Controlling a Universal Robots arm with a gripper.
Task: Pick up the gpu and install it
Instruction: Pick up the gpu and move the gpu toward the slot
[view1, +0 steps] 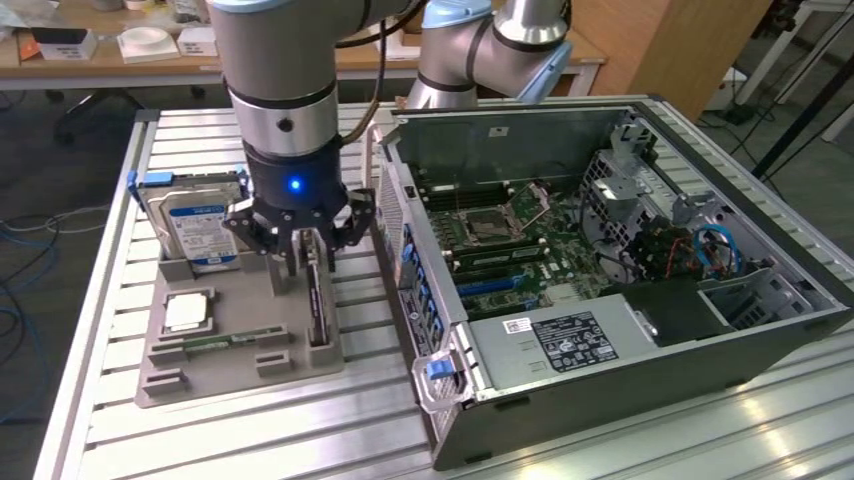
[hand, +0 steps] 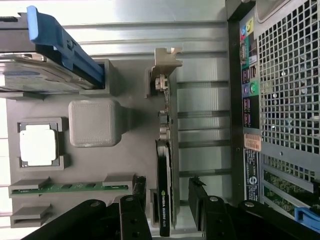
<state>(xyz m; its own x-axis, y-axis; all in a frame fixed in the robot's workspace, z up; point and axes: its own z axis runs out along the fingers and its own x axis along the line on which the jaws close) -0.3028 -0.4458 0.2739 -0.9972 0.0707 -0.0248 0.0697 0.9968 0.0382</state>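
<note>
Beside the open computer case (view1: 747, 330), I'm hovering over the grey holder tray (view1: 227, 372), where the gpu (hand: 164, 160) is standing on edge in its slot. My tool (hand: 169, 197) is straddling it, spread, not pinching. I'm judging the card stiff, light and fragile, best gripped on its flat faces.

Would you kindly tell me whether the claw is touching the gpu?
Apart. The wrist view shows the claw open astride the gpu, with a clear gap between each finger and the card.
</note>
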